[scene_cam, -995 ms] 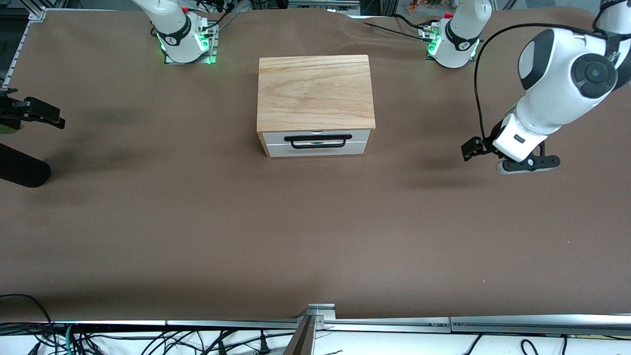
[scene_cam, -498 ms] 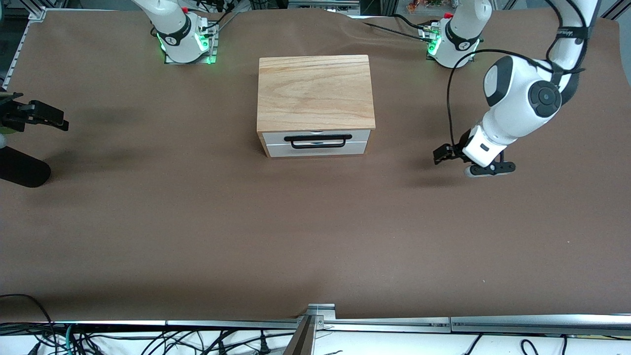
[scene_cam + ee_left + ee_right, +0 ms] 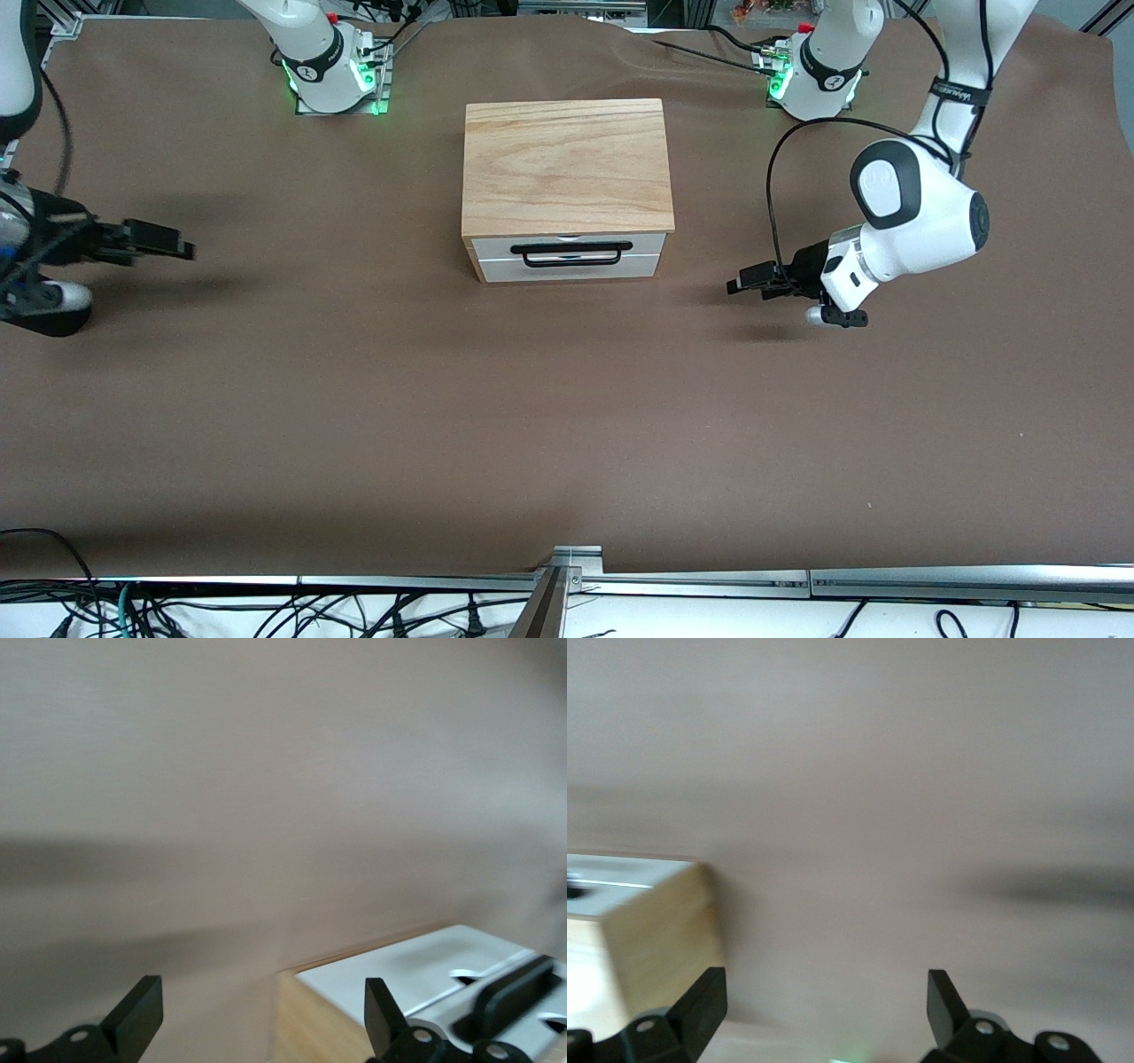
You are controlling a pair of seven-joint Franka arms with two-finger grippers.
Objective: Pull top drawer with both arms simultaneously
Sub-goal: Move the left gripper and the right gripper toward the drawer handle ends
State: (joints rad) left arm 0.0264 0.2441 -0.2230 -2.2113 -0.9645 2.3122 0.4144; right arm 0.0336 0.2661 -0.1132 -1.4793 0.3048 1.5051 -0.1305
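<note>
- Sitting fully pushed in, top drawer [image 3: 567, 245] faces the front camera inside the wood-grain box casing [image 3: 567, 166], mid-table toward the robot-base edge; black wire handle [image 3: 570, 254] untouched.
- Left gripper [image 3: 742, 285] over bare brown table [image 3: 567, 425] toward left arm's end, fingers [image 3: 133, 1017] spread apart, holding nothing.
- Right gripper [image 3: 177, 249] over table near right arm's edge, fingers [image 3: 702, 998] apart, holding nothing.

Bare table [image 3: 567, 399] in front of top drawer [image 3: 567, 252]; wood box [image 3: 565, 164] is the only obstacle btwn both grippers.
</note>
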